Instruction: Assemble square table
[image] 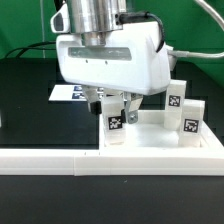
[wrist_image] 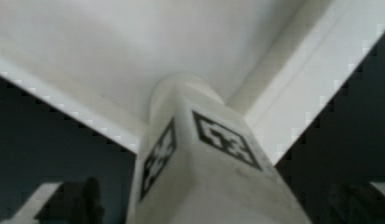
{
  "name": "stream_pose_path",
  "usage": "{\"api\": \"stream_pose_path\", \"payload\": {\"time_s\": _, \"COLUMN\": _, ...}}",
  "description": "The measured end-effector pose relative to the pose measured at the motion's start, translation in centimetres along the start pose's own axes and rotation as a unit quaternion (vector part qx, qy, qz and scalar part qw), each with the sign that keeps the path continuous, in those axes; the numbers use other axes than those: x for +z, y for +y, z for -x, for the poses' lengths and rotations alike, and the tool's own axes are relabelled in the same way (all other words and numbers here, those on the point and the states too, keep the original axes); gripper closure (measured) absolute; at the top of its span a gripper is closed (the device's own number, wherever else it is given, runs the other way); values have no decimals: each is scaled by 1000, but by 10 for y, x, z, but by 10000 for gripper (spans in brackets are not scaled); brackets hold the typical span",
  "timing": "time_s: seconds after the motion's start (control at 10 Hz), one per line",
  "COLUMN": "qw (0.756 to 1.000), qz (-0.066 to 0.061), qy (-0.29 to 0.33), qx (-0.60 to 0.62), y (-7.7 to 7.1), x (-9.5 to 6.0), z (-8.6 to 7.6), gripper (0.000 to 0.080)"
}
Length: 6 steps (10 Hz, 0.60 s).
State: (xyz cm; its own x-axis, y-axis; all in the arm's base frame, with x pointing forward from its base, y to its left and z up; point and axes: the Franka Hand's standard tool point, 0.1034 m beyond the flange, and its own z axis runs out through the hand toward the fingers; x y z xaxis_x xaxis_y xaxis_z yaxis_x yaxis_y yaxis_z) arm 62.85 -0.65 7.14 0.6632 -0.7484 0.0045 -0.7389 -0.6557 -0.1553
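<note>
The square table's white slab (image: 150, 143) lies flat at the exterior view's right, and in the wrist view the slab (wrist_image: 136, 40) fills the background. A white tagged leg (image: 115, 126) stands upright on its near corner. My gripper (image: 113, 108) hangs right over this leg, open, with a dark finger on each side of the leg's top. In the wrist view the leg (wrist_image: 207, 150) rises between my fingers (wrist_image: 47, 203), with a gap on either side. Two more tagged legs (image: 175, 100) (image: 190, 118) stand on the slab's far right side.
A long white L-shaped rail (image: 50, 160) runs along the front of the slab on the black table. The marker board (image: 68, 93) lies flat behind my gripper at the exterior view's left. A green backdrop closes the rear.
</note>
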Motion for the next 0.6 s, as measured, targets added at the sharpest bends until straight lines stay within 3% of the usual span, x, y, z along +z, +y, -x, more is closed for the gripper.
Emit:
{"api": "stream_pose_path", "payload": {"time_s": 0.2, "qw": 997, "qz": 2, "qy": 2, "qx": -74, "y": 0, "x": -1, "z": -1, "gripper": 153}}
{"api": "stream_pose_path", "payload": {"time_s": 0.4, "qw": 959, "qz": 15, "qy": 7, "qx": -283, "y": -4, "x": -4, "z": 1, "gripper": 151}}
{"api": "stream_pose_path", "payload": {"time_s": 0.6, "qw": 933, "qz": 19, "qy": 2, "qx": -359, "y": -3, "x": -2, "z": 5, "gripper": 151}}
